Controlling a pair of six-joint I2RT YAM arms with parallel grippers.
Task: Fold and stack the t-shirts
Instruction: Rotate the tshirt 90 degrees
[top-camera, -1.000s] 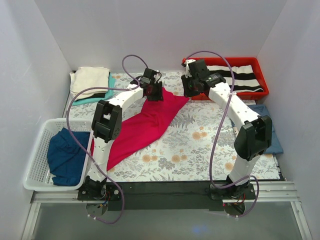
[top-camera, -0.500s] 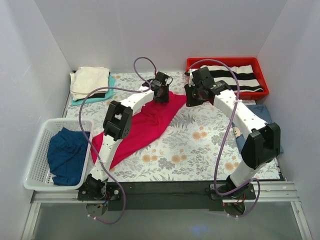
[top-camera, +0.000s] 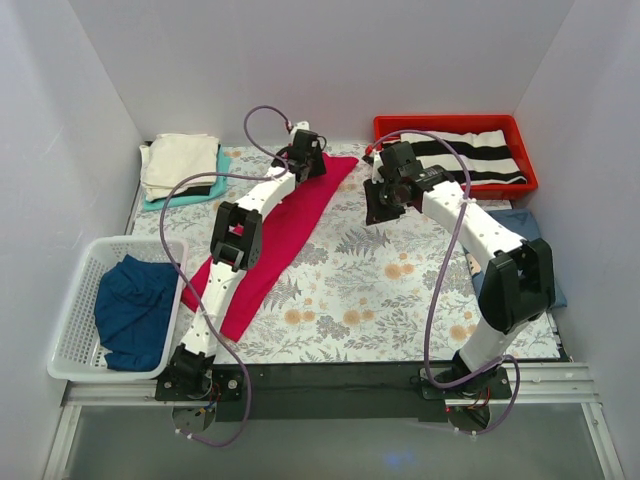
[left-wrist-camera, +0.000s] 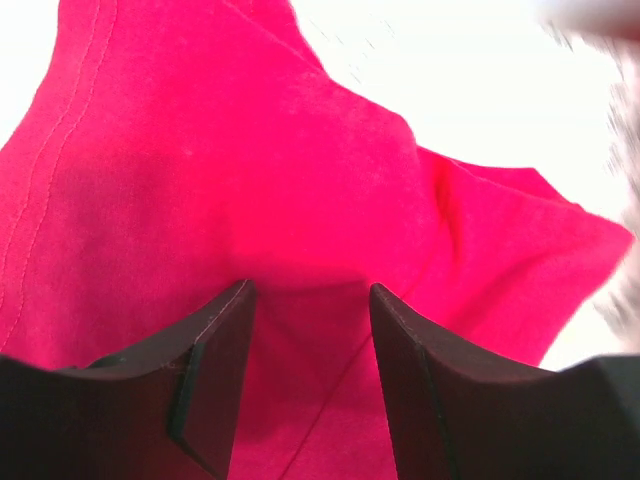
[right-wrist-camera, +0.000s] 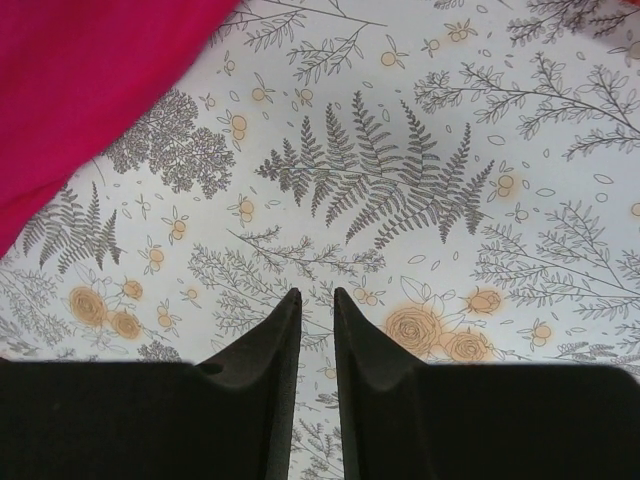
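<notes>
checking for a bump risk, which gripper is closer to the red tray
Right. The right gripper hovers beside the red tray's front left corner. The left gripper is further to the left, on the red shirt.

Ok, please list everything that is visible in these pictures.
crimson-red cloth t-shirt: one, red, stretched diagonally across mat
navy-blue cloth t-shirt: one, dark blue, crumpled in basket
white plastic basket: one, white, near left
folded cream t-shirt: one, cream, far left corner
folded teal t-shirt: one, teal, under the cream one
red plastic tray: one, red, far right
black-and-white striped cloth: one, inside tray
blue-grey cloth: one, right edge
floral printed mat: one, white, covering table
left hand: black, over the red t-shirt
right hand: black, empty, over mat
</notes>
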